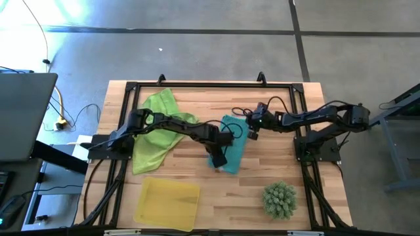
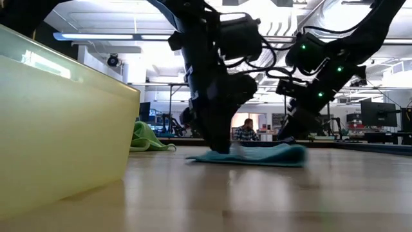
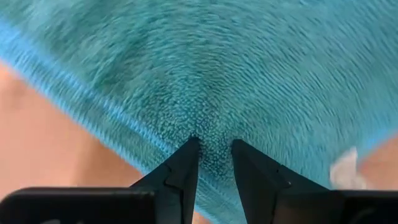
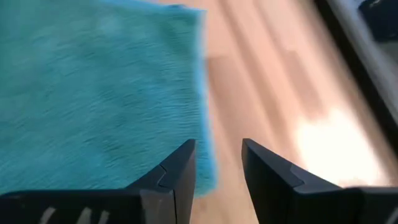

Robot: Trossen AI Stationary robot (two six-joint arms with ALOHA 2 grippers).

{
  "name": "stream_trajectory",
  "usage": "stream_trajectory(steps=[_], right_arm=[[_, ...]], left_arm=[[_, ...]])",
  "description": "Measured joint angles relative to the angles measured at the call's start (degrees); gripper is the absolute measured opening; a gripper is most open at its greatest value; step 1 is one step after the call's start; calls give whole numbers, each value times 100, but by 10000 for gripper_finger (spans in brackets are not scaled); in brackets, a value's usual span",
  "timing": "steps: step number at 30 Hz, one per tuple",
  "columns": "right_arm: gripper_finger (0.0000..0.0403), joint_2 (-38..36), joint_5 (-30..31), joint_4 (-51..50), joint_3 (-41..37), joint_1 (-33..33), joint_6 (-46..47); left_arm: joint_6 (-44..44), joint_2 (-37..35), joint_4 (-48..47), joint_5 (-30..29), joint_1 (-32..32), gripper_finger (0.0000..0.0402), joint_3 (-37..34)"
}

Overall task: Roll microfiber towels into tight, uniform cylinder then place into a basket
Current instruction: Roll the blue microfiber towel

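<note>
1. Left gripper (image 3: 214,149) sat at the teal towel (image 1: 231,141) with narrowly parted fingers.
2. Right gripper (image 4: 217,152) hovered part-open, empty, beside the towel's edge.
3. Basket (image 1: 167,202) sat well apart from both.

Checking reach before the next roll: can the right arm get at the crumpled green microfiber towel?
Probably not easily. The green towel lies on the table's left side, with the left arm stretched over it; the right gripper hovers at the teal towel.

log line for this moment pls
left gripper: on teal towel, part open | right gripper: open at towel's far edge | basket: empty
</note>
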Motion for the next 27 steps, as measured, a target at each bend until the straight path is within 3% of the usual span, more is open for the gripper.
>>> stream_trajectory(steps=[5,8,15,20,27], right_arm=[[121,-84,-15,-63,115,-145,305],[121,-251,-470,-569,207,-26,635],[121,-678,-1843,-1064,221,728,641],[121,-708,-2001,-1054,223,1485,313],[121,-640,-1983,-1050,227,2340,440]], left_arm=[[342,15,347,141,-65,90,2],[787,-11,36,107,-52,90,180],[2777,-197,-901,48,-106,90,495],[4080,-216,-1359,29,-313,90,483],[5219,-212,-1310,-1042,-803,99,446]])
